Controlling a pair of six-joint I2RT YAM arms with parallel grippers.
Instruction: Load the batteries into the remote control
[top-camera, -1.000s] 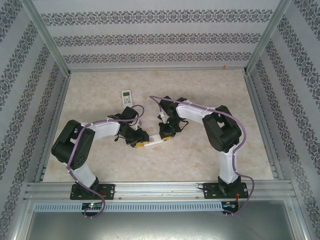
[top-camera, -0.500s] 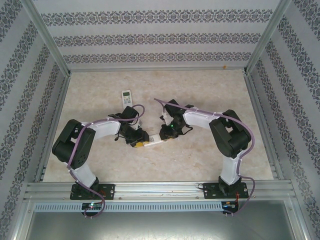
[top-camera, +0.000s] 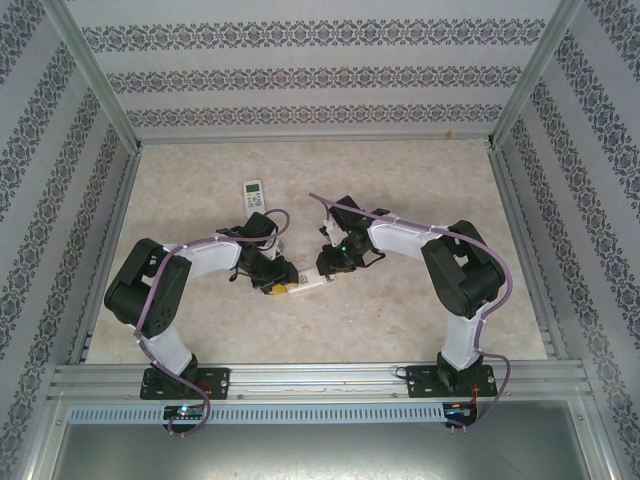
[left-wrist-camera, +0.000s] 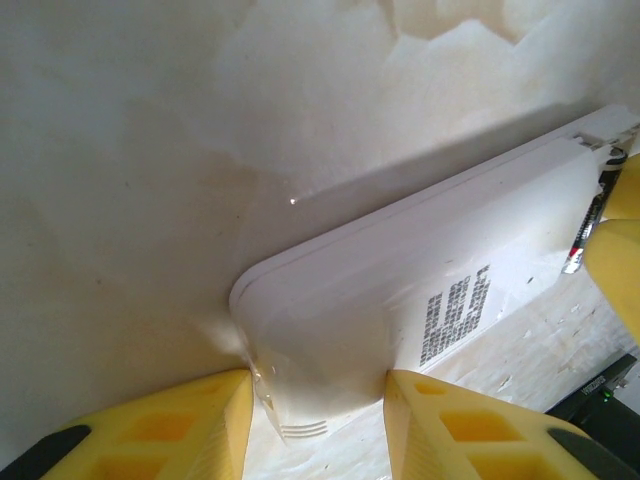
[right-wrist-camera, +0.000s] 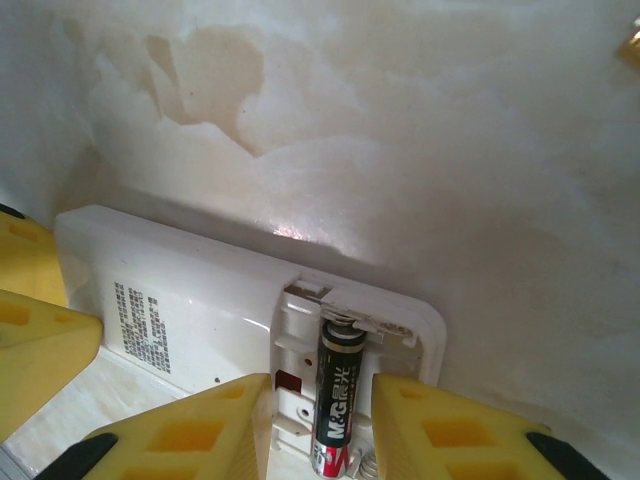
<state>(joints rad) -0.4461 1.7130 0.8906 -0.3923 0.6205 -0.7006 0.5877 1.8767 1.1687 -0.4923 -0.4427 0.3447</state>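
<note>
The white remote control (left-wrist-camera: 420, 270) lies back side up on the table, its battery bay open. My left gripper (left-wrist-camera: 318, 420) is shut on its rounded end, both yellow fingers pressed against its sides. A black battery (right-wrist-camera: 338, 400) with a red end lies in the bay's left slot. My right gripper (right-wrist-camera: 320, 420) straddles it, open, with a gap on each side of the battery. In the top view the left gripper (top-camera: 278, 284) and right gripper (top-camera: 330, 268) meet over the remote (top-camera: 307, 285) at mid-table. The battery (left-wrist-camera: 590, 225) also shows at the right edge of the left wrist view.
A second small white remote (top-camera: 253, 193) with a display lies face up behind the left arm. The marbled table (top-camera: 420, 180) is boxed in by patterned walls and a metal rail (top-camera: 320, 375) along the near edge.
My right gripper's fingers have spread apart, letting go of the battery, which now rests in the bay. The right arm's elbow swung a little to the right. The left arm held still.
</note>
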